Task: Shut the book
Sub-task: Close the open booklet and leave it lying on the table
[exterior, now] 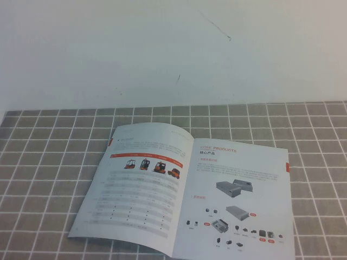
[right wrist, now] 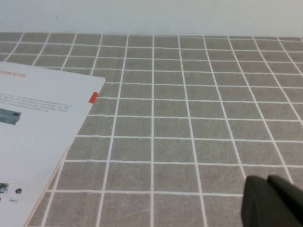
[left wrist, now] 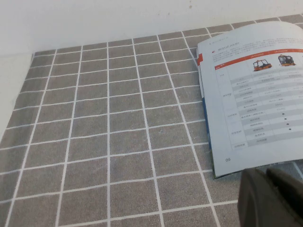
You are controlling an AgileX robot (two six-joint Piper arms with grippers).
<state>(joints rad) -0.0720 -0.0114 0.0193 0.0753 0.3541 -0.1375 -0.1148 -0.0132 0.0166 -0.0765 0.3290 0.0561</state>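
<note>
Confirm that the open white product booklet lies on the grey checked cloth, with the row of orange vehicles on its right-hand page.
Wrong page. The high view shows the open white product booklet on the grey checked cloth with the orange vehicles on its left-hand page. The left pincer sits near that page's corner; the right pincer is over cloth beside the right page.

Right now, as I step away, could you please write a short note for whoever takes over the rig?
Left gripper: low over the cloth, by the near corner of the book's left page.
Right gripper: over the grey checked cloth on the book's right side, apart from it.
Book: lies open, pages up, on the cloth.
Done: nothing visible.
Left: fold one half over to close it.
</note>
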